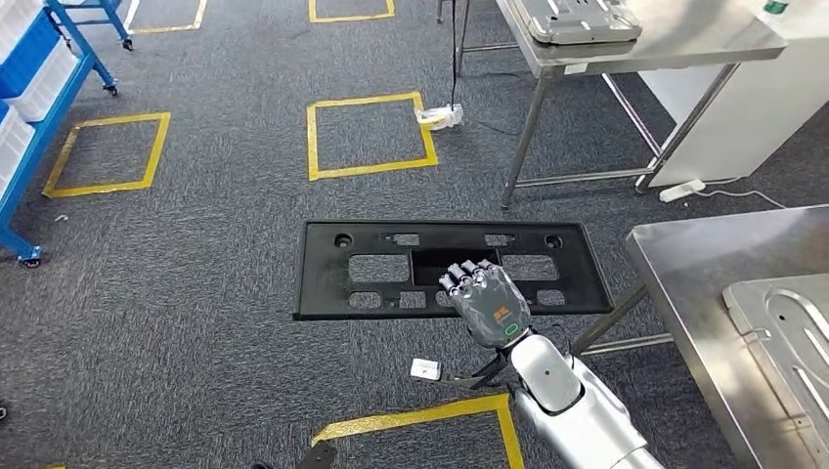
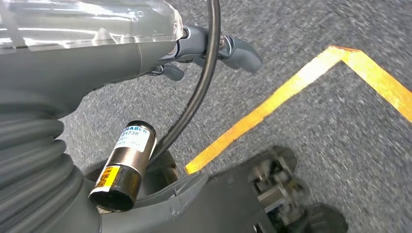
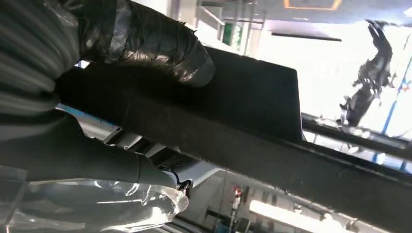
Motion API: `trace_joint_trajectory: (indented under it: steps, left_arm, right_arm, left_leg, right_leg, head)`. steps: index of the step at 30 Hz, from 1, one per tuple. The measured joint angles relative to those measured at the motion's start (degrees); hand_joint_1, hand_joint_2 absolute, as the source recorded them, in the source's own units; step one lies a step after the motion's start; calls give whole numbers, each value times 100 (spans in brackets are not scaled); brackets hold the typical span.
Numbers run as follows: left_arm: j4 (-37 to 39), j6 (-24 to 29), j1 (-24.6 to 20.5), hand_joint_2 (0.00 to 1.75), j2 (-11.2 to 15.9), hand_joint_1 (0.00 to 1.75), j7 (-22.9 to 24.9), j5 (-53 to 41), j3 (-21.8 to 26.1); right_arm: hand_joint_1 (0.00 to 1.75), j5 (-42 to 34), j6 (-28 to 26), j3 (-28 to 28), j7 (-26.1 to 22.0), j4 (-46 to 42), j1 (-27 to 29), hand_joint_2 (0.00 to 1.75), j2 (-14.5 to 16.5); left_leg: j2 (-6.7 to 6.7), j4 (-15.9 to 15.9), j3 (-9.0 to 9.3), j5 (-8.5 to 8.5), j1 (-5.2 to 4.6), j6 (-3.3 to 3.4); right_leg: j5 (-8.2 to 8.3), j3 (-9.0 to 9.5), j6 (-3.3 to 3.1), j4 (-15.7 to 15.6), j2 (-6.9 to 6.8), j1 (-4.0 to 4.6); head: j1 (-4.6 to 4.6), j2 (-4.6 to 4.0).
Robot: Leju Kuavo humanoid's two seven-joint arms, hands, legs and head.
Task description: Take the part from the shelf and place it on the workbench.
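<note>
- Right now I see the black part (image 1: 440,269), a long flat panel with cut-out windows, held level above the grey carpet (image 1: 196,293), out in front of me and not yet on any bench.
- My right hand (image 1: 484,301) grips the part at the middle of its near edge, fingers curled over the rim into the large central opening; in the right wrist view the thumb (image 3: 160,46) presses against the part's dark underside (image 3: 252,121), so that hand is clamped on the part.
- My right arm (image 1: 577,410) rises to the part from the lower right, silver below the wrist.
- My left hand (image 2: 228,48) hangs low over the carpet in the left wrist view, its fingers loosely apart with nothing in them.
- Just right of the part stands the steel workbench (image 1: 684,274), with a pressed metal tray (image 1: 792,332) lying on its far side from the part.
- Beyond the part, a second steel table (image 1: 675,39) carries a grey device (image 1: 582,20).
- Yellow tape squares (image 1: 370,137) mark the carpet beyond the part, and another tape corner (image 1: 420,420) lies nearer me than the part.
- A small white piece sticks out from my right wrist just near of the part.
- Far left of the part stands a blue shelf frame (image 1: 39,127) on castors.
</note>
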Motion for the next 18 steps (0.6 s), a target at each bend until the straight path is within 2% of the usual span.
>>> trace_joint_trajectory:
  steps: [1,2,3,4,5,6,7,8,9,10,11,12,13,14,15,16,17,18]
  left_arm:
    - [-1,-10,-14,175,-7,0,-3,0,0]
    - [-2,-17,-27,175,-11,0,-6,-1,0]
    - [-3,-22,-36,175,-13,0,-8,-1,0]
    - [-3,-26,-38,175,-14,0,-8,-1,0]
    - [-3,-30,-33,175,-14,0,-6,0,0]
    - [-3,-33,-27,175,-14,0,-2,1,0]
    - [-3,-36,-22,175,-14,0,2,2,0]
    - [-3,-42,-22,175,-14,0,4,2,0]
    - [-3,-47,-27,175,-14,0,5,3,0]
    - [-3,-52,-34,175,-14,0,6,5,0]
    - [-3,-56,-41,175,-17,0,6,10,1]
    - [-3,-56,-47,175,-21,0,6,17,1]
    - [-3,-57,-52,175,-24,0,6,25,2]
    - [-3,-57,-58,175,-27,0,5,31,3]
    - [-3,-57,-70,175,-34,0,4,32,4]
    - [-3,-57,-83,175,-41,0,2,32,4]
    - [-4,-58,-95,175,-50,0,-3,30,4]
    - [-4,-58,-103,175,-62,0,-8,28,4]
  right_arm:
    - [168,71,83,8,-18,14,-82,175,-37]
    - [168,135,177,23,-36,33,-189,175,-69]
    - [168,187,271,47,-52,55,-312,175,-90]
    - [168,224,364,77,-69,79,-442,175,-102]
    - [168,252,455,118,-90,104,-574,175,-109]
    - [168,274,537,161,-115,128,-688,175,-114]
    - [168,294,616,202,-141,153,-786,175,-119]
    - [168,314,688,244,-165,179,-880,175,-124]
    - [168,327,749,282,-186,205,-969,175,-128]
    - [168,334,794,315,-201,227,-1054,175,-131]
    - [168,334,834,346,-211,247,-1141,175,-133]
    - [168,329,866,376,-215,264,-1215,175,-133]
    - [168,319,891,402,-214,280,-1273,175,-135]
    - [168,300,911,427,-208,297,-1315,175,-142]
    - [168,276,919,449,-198,316,-1339,175,-155]
    - [168,252,921,466,-185,333,-1352,175,-172]
    - [168,232,920,480,-170,349,-1368,175,-187]
    - [168,217,918,494,-156,362,-1389,175,-198]
  left_leg:
    - [-31,29,8,-38,9,-26]
    - [-135,139,-23,-122,20,-45]
    - [-295,377,-123,-264,35,-58]
    - [-481,729,-279,-436,48,-66]
    - [-597,1135,-486,-603,54,-71]
    - [-656,1478,-679,-700,55,-77]
    - [-679,1649,-800,-687,55,-79]
    - [-695,1591,-819,-551,55,-75]
    - [-725,1326,-740,-329,57,-65]
    - [-817,941,-607,-87,63,-53]
    - [-943,574,-465,85,77,-44]
    - [-1049,326,-369,180,86,-35]
    - [-1123,197,-321,205,88,-25]
    - [-1121,171,-305,191,80,-9]
    - [-1064,150,-303,207,76,24]
    - [-998,108,-286,229,76,65]
    - [-931,63,-266,253,81,108]
    - [-860,19,-249,274,87,143]
  right_leg:
    - [15,17,-36,-30,71,-15]
    - [33,37,-80,-61,139,-34]
    - [49,56,-119,-86,209,-55]
    - [54,62,-143,-92,281,-54]
    - [55,61,-162,-87,363,-52]
    - [52,60,-169,-78,456,-48]
    - [47,61,-171,-65,546,-44]
    - [39,61,-167,-45,637,-42]
    - [27,62,-158,-21,725,-45]
    - [10,56,-141,7,804,-52]
    - [-9,37,-116,47,882,-52]
    - [-18,10,-85,75,952,-58]
    - [-18,-21,-52,91,1014,-69]
    - [-8,-45,-14,90,1078,-77]
    - [7,-61,28,65,1137,-91]
    - [-4,-72,61,67,1104,-96]
    - [-57,-111,89,133,982,-91]
    - [-164,-199,112,308,799,-85]
  head:
    - [-1,0]
    - [-1,0]
    - [-6,0]
    - [-8,0]
    - [-12,0]
    - [-14,0]
    - [-14,0]
    - [-13,0]
    - [-14,0]
    - [-13,0]
    - [-13,0]
    - [-13,0]
    - [-12,0]
    - [-13,0]
    - [-12,0]
    - [-10,0]
    - [0,0]
    - [11,0]
